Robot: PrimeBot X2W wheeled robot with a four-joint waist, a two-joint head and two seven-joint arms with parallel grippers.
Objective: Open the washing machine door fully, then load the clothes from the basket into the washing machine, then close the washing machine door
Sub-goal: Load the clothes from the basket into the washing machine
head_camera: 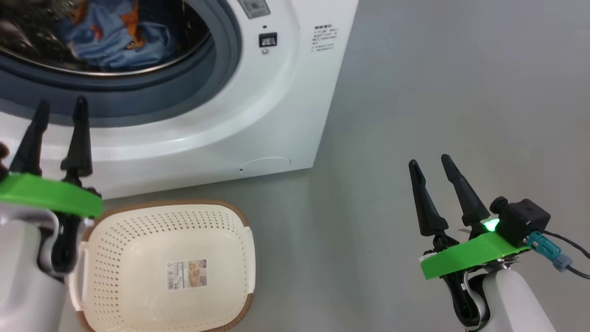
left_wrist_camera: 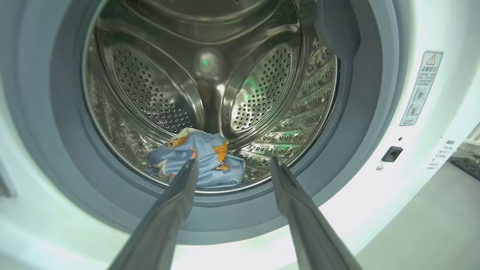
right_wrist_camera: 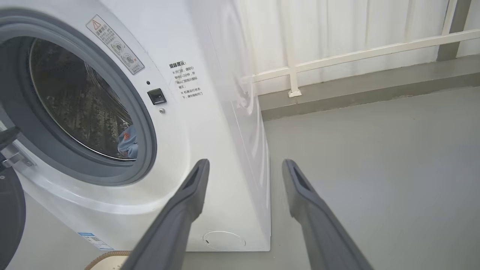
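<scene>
The white washing machine (head_camera: 258, 115) stands with its mouth uncovered. The clothes (head_camera: 115, 39), a light blue garment with orange prints, lie low in the steel drum (left_wrist_camera: 157, 86). In the left wrist view the clothes (left_wrist_camera: 202, 161) show a cream patch on top. The cream basket (head_camera: 138, 258) sits on the floor before the machine, with only a label on its floor. My left gripper (head_camera: 62, 108) is open in front of the gasket (left_wrist_camera: 360, 112), above the basket's left side. My right gripper (head_camera: 429, 161) is open over bare floor right of the machine. A dark curved edge of the door (right_wrist_camera: 9, 217) shows at far left.
Grey floor (head_camera: 438, 83) stretches to the right of the machine. A white railing (right_wrist_camera: 337, 56) and a pale curtain stand behind it. The door latch slot (head_camera: 268, 40) and a round cap (head_camera: 265, 163) mark the machine's front.
</scene>
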